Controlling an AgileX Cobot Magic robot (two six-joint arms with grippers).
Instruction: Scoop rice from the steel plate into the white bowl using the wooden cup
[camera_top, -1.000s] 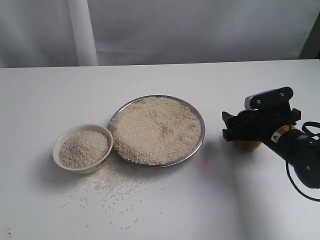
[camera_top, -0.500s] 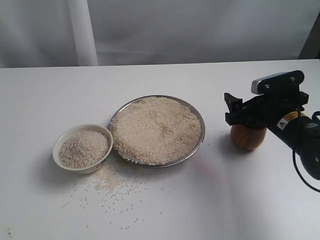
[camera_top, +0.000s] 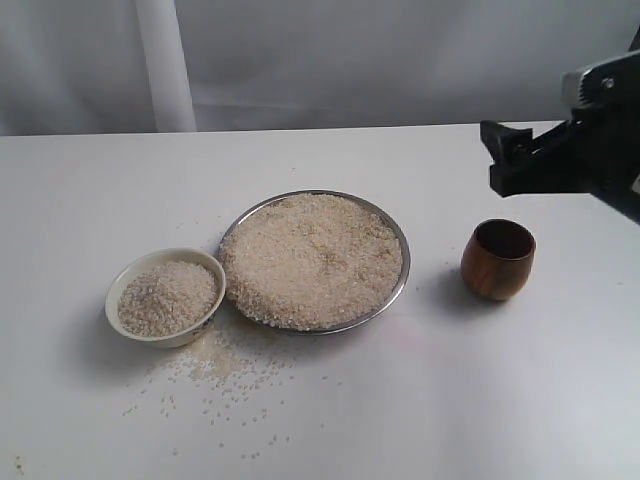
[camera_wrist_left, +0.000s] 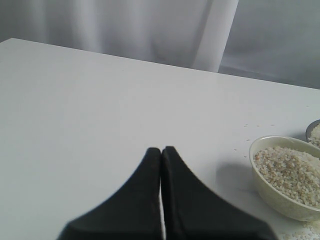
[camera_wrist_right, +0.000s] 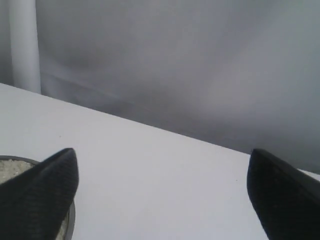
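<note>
The glossy, rounded wooden cup (camera_top: 498, 260) is standing upright near the tabletop's (camera_top: 450, 400) right edge, apart from the shiny steel plate (camera_top: 404, 275) of granular rice (camera_top: 310, 260). Right fingers (camera_wrist_right: 42, 190) are hovering spread wide, empty; left fingers (camera_wrist_left: 145, 200) are pressing together, empty.

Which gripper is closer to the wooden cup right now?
Right. The right gripper hangs open above the wooden cup, not touching; the left gripper sits shut by the white bowl.
</note>
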